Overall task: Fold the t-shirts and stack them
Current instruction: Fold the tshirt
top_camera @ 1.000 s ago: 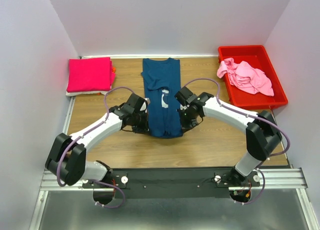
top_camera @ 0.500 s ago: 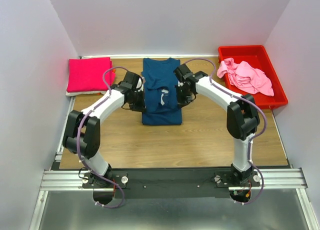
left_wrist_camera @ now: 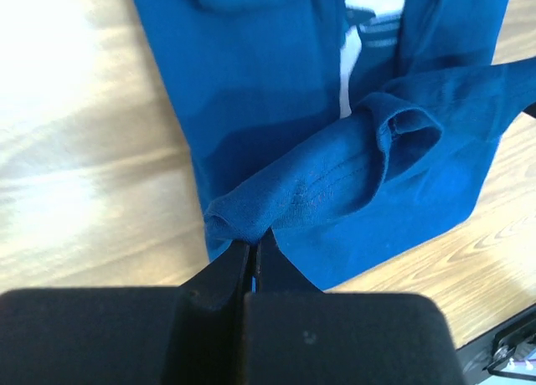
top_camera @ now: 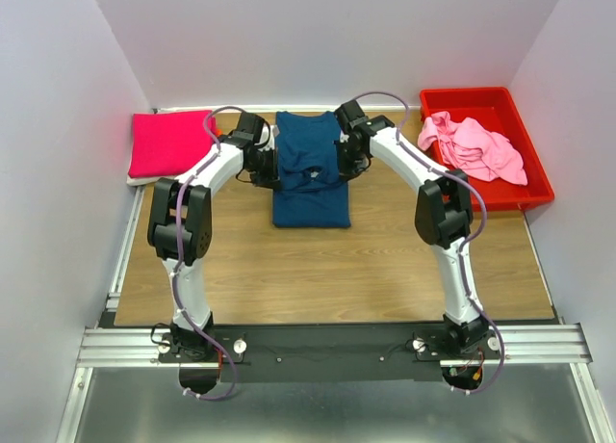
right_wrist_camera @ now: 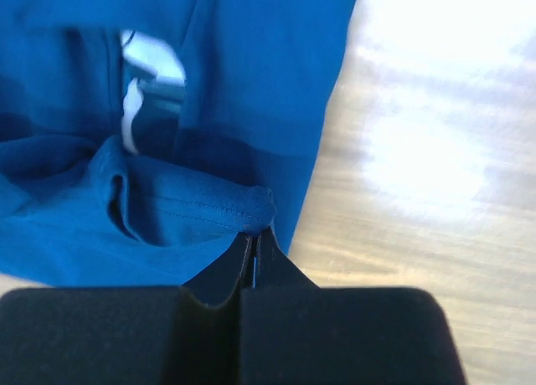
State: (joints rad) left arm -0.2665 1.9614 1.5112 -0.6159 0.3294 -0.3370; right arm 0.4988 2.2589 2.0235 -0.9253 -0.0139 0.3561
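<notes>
Both arms reach from the near rail far across the desk (top_camera: 327, 270), the left arm (top_camera: 219, 169) and right arm (top_camera: 397, 161) bowing inward to flank the navy tee (top_camera: 310, 188), which lies toward the back. Each arm's jaws are pinched tight on a doubled-over fold of its edge. Beyond, the magenta tee (top_camera: 171, 143) lies folded at left and the pink tee (top_camera: 476, 146) is heaped in the bin (top_camera: 508, 111) at right.

**Operator:** Where can you pass?

**Spotter:** You have bare table (top_camera: 318, 270) in front of the navy t-shirt (top_camera: 310, 188), between the left arm (top_camera: 217, 169) and the right arm (top_camera: 404, 169).

**Operator:** What blocks you?

**Spotter:** The magenta t-shirt (top_camera: 171, 143) far left, the red bin (top_camera: 481, 91) holding the pink t-shirt (top_camera: 474, 144) far right, and the back wall (top_camera: 327, 39) just behind.
</notes>
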